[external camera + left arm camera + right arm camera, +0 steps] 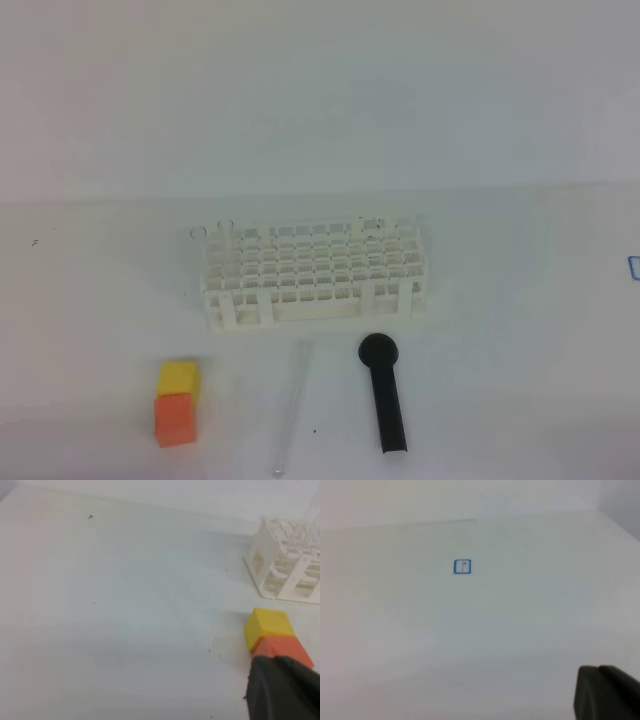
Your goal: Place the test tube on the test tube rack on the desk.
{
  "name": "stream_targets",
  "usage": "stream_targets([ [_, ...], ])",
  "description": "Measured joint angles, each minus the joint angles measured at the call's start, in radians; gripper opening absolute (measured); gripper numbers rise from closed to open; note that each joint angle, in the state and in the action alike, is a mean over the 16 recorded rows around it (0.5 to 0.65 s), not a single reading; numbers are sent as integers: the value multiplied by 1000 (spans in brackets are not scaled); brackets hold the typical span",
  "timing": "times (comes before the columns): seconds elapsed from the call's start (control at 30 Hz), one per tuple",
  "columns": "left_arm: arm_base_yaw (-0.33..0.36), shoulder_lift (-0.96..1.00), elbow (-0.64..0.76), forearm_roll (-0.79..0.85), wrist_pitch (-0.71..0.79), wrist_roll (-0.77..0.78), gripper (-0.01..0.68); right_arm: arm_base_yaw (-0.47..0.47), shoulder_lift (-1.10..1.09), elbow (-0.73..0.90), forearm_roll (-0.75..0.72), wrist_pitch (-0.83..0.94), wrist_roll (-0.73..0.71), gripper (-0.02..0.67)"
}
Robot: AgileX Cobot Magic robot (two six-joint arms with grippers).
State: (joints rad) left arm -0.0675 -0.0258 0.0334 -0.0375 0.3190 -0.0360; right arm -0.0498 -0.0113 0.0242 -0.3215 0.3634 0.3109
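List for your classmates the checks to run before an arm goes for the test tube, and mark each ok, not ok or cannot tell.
1. Test tube lies free on the desk, nothing on it: ok.
2. Test tube rack upright, top holes uncovered: ok.
3. Black round-headed tool apart from the tube: ok.
4. Yellow block and orange block clear of the tube: ok.
5. Left tool open for a grasp: not ok, shut.
6. Right tool open: not ok, shut.
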Motion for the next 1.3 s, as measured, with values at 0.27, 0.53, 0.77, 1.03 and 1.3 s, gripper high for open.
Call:
stream_targets([
  [0.27, 0, 0, 0, -134, -61, 0, -1, 2, 0, 0, 0, 0, 0, -1],
  [0.53, 0, 0, 0, -387, -160, -1, -1, 5, 0, 0, 0, 0, 0, -1],
  [0.77, 0, 0, 0, -523, -227, -1, -1, 5, 0, 0, 0, 0, 0, -1],
  [1.03, 0, 0, -4, -675, -394, -16, -1, 5, 0, 0, 0, 0, 0, -1],
  [1.3, 0, 26, -72, -788, -534, 99, -1, 5, 0, 0, 0, 0, 0, -1],
])
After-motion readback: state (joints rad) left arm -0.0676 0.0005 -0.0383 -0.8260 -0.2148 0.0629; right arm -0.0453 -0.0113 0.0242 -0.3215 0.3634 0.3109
